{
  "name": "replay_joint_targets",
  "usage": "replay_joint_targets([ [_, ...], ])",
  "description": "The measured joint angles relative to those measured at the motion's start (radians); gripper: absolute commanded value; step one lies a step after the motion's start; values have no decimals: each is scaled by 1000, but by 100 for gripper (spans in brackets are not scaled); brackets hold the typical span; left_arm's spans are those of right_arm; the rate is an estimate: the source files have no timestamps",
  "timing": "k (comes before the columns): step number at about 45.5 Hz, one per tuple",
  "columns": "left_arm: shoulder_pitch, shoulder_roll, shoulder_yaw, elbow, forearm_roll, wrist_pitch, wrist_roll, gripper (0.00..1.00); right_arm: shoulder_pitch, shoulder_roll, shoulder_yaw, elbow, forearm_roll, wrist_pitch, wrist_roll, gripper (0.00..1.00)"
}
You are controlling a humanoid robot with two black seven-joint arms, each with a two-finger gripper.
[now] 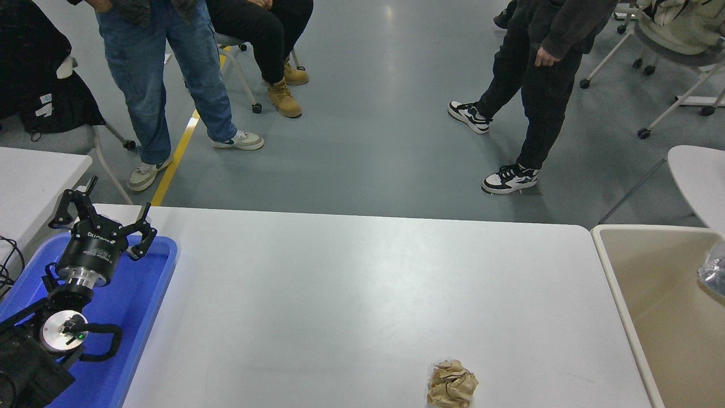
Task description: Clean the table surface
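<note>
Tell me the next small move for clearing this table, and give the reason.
Probably bring the right arm, now out of view, further down into the beige bin to put the plastic bag away. The crumpled brown paper wad is the only loose thing on the table surface, lying near the front edge, with the beige bin just to its right. The left gripper sits parked, open, over the blue tray.
</note>
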Motion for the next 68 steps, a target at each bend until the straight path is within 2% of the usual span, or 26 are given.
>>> replay_joint_targets([
  [22,0,0,0,0,0,0,0,100,-89,130,-1,-43,23,-90,-4,0],
  [68,0,0,0,0,0,0,0,100,-117,165,-3,-46,29,-111,-2,0],
])
